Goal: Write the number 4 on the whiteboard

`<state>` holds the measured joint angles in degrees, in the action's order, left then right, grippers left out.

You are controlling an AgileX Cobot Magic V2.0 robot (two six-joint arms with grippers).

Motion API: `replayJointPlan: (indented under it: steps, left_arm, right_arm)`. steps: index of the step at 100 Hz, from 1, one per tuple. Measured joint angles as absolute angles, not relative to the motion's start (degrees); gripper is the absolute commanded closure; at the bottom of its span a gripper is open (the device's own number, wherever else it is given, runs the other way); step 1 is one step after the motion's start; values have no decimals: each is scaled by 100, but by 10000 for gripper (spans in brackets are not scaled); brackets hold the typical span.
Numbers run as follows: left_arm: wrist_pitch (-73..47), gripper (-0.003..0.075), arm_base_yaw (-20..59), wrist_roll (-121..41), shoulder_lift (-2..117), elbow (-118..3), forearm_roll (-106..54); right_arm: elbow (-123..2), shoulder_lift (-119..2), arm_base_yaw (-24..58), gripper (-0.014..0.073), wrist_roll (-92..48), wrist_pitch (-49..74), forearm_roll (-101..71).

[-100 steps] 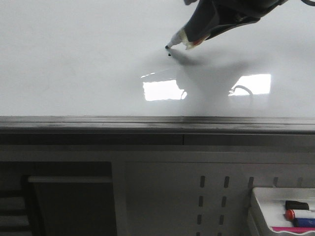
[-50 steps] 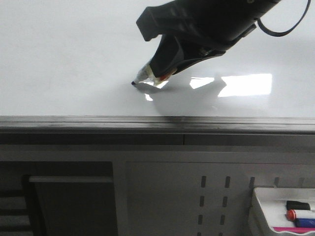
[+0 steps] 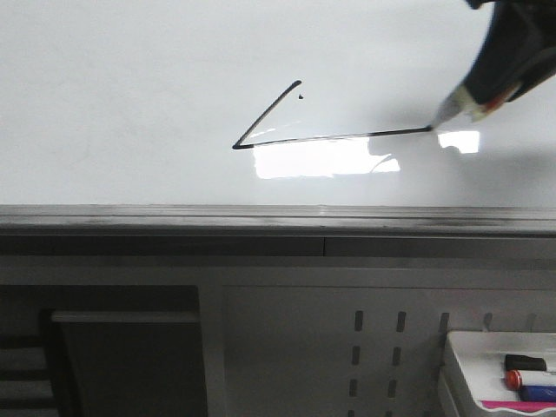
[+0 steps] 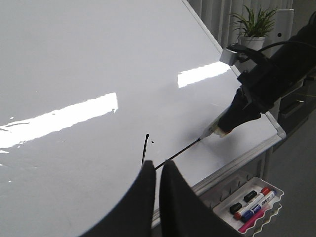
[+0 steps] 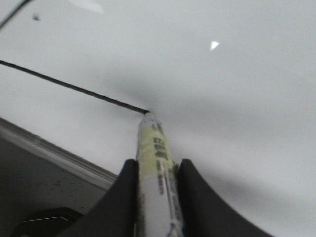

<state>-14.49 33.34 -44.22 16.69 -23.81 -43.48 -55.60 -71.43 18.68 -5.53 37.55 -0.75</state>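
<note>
Finishing the crossbar of the number 4 point(image 3: 295, 130), right end effector point(image 3: 486, 91) clamps marker point(image 3: 452, 111); lift cleanly at 3 o'clock before the vertical.

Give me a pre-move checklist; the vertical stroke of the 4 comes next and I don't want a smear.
1. Slanted stroke drawn: ok.
2. Crossbar drawn, joined to the slant: ok.
3. Marker clamped in right gripper: ok.
4. Marker tip at the crossbar's end, on the whiteboard: ok.
5. Vertical stroke drawn: not ok.
6. Left gripper off the board: ok.
</note>
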Motion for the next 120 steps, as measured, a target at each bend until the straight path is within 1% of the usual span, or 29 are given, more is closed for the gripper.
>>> replayJointPlan:
  steps: [11,23,39,49,57,79,98,120]
  left_arm:
    - [-1449,730,3334,-4422,1669,-2381,-4348]
    - [-1441,730,3334,-4422,1669,-2381,-4348]
    - [-1441,730,3334,-4422,1669,-2381,-4348]
    - [-1441,730,3334,-4422,1669,-2381,-4371]
    - [-1441,730,3334,-4422,1669,-2381,-4427]
    - [-1437,730,3334,-4412,1669,-2381,-4493]
    - [-1427,730,3334,-4412,1669,-2381,-4516]
    - [-1415,730,3334,-4412,1669,-2381,-4516]
  right_arm:
    - [-5560,-6975,1767,637,-377,3888,363]
    - [-5572,-6790,1850,637,-339,3922,377]
    - [-5778,-6529,2461,637,-317,3545,260]
    - [-5804,-6558,2820,637,-317,3127,212]
    - [-5804,-6714,2932,637,-317,2853,212]
    - [-5804,-7265,2918,637,-307,2329,273]
    - [-5804,-7603,2742,637,-299,2449,285]
    - [-5867,-7626,2725,637,-299,2634,270]
